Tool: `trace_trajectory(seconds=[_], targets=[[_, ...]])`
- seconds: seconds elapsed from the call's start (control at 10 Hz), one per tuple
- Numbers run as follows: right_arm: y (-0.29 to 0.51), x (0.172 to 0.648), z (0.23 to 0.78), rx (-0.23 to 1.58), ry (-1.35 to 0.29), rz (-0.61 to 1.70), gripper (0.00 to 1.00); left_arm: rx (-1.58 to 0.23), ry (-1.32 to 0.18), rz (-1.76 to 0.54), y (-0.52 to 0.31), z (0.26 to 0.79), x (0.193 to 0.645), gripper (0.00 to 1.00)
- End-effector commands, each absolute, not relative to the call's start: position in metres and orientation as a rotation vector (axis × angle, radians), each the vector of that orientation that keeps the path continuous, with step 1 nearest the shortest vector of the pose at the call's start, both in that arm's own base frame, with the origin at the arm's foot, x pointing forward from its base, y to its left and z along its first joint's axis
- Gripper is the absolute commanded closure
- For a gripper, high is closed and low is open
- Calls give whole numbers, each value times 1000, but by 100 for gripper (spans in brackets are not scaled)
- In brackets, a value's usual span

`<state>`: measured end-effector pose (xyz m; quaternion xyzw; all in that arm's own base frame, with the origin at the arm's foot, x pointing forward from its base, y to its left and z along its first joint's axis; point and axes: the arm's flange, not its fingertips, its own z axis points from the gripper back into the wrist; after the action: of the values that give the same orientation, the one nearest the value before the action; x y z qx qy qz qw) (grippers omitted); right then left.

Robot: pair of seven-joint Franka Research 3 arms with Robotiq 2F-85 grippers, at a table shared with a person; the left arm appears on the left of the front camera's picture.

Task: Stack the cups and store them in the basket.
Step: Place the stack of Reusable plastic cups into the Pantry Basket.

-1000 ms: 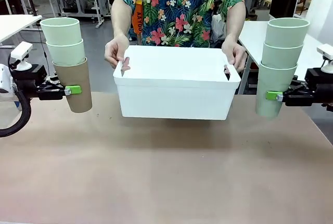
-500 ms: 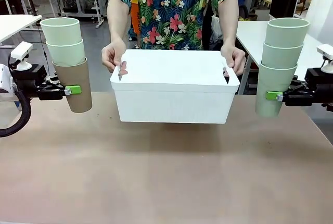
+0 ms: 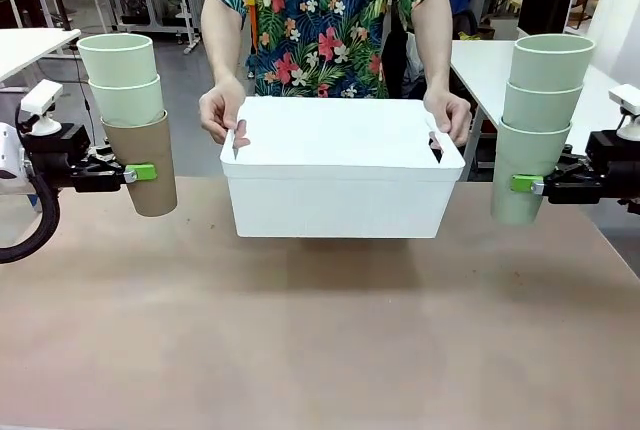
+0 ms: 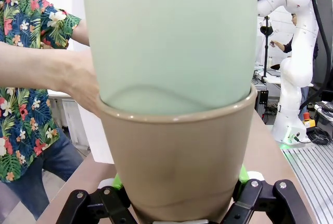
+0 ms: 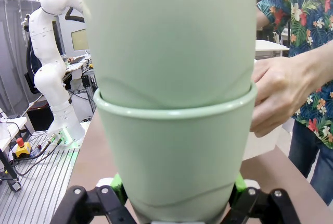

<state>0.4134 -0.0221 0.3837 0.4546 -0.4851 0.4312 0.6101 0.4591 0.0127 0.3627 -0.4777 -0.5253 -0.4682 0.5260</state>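
Note:
My left gripper (image 3: 140, 172) is shut on a stack of three cups held above the table's left side: a tan-brown cup (image 3: 143, 165) at the bottom with two mint-green cups (image 3: 122, 78) nested in it. The left wrist view shows the tan cup (image 4: 177, 166) clamped between the fingers. My right gripper (image 3: 522, 184) is shut on a stack of three mint-green cups (image 3: 540, 120) at the right; the bottom cup (image 5: 174, 156) sits between the pads. A person's hands (image 3: 222, 108) hold the white basket (image 3: 340, 175) by its handle cutouts at the table's far middle.
The brown table (image 3: 320, 330) is bare in front of the basket. White tables (image 3: 30, 45) and other furniture stand behind the person. The person's hand (image 5: 283, 91) lies close beside the right stack in the right wrist view.
The person has shifted the basket slightly right and lower toward the table. Both arms and their cup stacks have stayed still.

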Motion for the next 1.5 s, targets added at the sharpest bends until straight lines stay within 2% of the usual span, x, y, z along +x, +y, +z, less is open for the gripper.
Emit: trace_trajectory(seconds=[0.0, 1.4], targets=[[-22, 414, 387, 1045, -1128, 1003, 15, -1141, -1265, -1127, 12, 368, 459, 15], [-22, 414, 387, 1045, -1128, 1003, 15, -1141, -1265, -1127, 12, 368, 459, 15]])
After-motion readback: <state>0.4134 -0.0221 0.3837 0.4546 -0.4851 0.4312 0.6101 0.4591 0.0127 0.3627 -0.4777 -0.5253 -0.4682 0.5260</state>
